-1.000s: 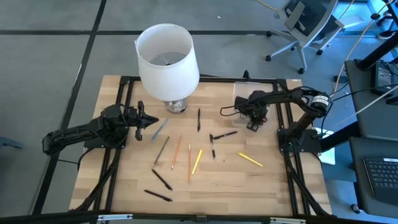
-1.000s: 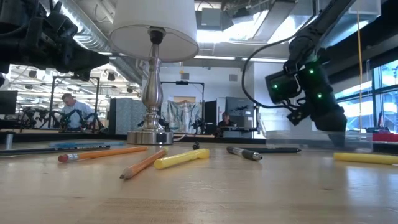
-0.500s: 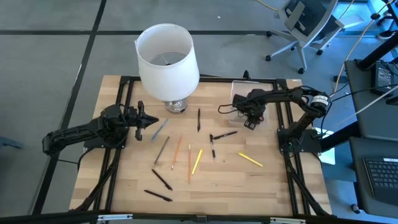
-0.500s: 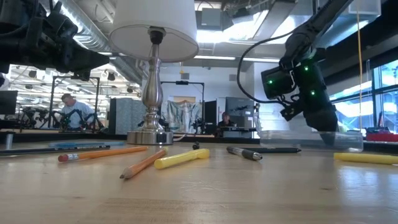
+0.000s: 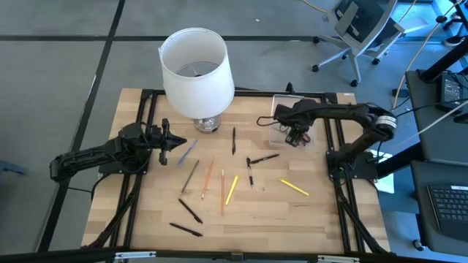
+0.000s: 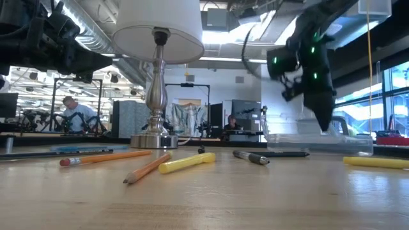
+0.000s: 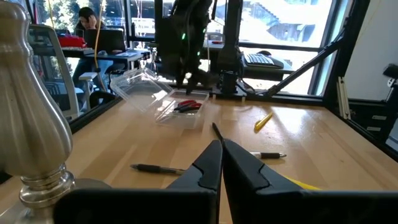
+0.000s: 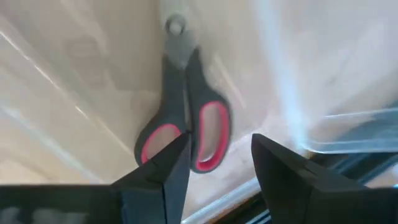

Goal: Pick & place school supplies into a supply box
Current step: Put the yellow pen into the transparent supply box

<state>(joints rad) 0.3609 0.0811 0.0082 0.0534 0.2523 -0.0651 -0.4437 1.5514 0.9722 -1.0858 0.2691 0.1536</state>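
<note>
Scissors: red-and-dark handles, blades closed, lying flat inside the supply box directly under the right gripper's parted fingers; not held.
Left gripper: fingers pressed together on nothing, hovering at the left of the table, pointing toward the lamp base and a grey-blue pencil just off its tips.
Lamp: white shade on a silver base at the table's back edge, just beyond and to one side of the left gripper.
Loose pencils and pens: scattered on the wood between the two grippers; a grey pencil, an orange pencil, a yellow marker and black pens lie forward of the left gripper.
Black pen: nearest the right gripper, on the table just in front of the supply box.
Yellow pencil: farther forward of the right gripper, apart from the rest.
Supply box: clear plastic, at the table's back right, lid open; right gripper poised over its interior.
Right gripper: fingers part open, empty, above the scissors.
</note>
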